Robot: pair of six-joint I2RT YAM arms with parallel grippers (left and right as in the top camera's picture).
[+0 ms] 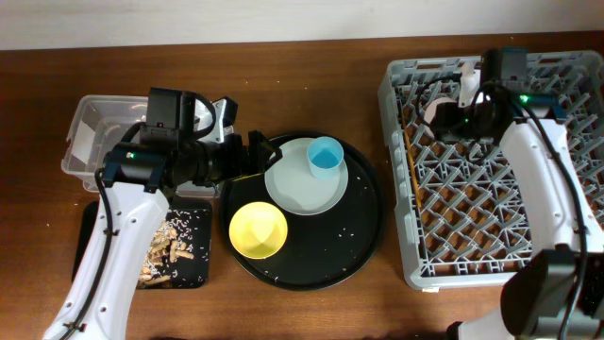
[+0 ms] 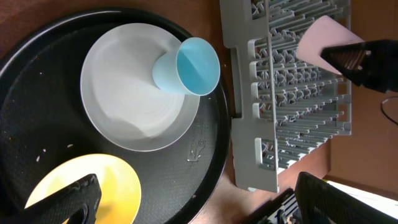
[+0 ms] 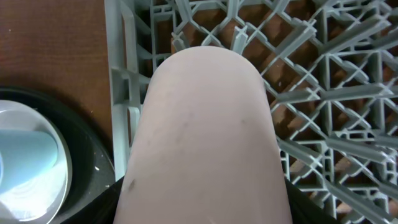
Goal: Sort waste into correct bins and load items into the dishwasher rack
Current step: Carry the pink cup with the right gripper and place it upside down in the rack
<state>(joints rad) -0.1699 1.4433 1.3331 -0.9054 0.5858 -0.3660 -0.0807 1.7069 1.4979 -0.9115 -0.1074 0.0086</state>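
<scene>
a small pink cup (image 3: 205,137) is clamped between the dark fingers of the right gripper (image 1: 458,118), which press on both of its sides, and it hangs just above the pegs of the dishwasher rack (image 1: 566,189), close to the rack's wall on the side facing the tray. which way the cup's mouth points i cannot tell. beyond that wall, on the wooden table (image 1: 311,66), sits a round black tray (image 1: 363,236) carrying a pale plate (image 1: 297,189) with a blue cup (image 1: 326,158) standing mouth-up on it, and a yellow bowl (image 1: 258,229) just beside the plate. the left gripper (image 2: 196,186) hovers over the tray's edge with its fingers spread wide and nothing between them. further left are a clear tub (image 1: 90,132) and a shallow black tray (image 1: 193,274) holding tan food scraps (image 1: 165,250). the likely trouble is in the release: let go with the cup resting on peg tips rather than seated between them, it could tip and roll, and being so near the wall it might drop over onto the table. on the other side, a careless reach for the plate could knock the blue cup over.
</scene>
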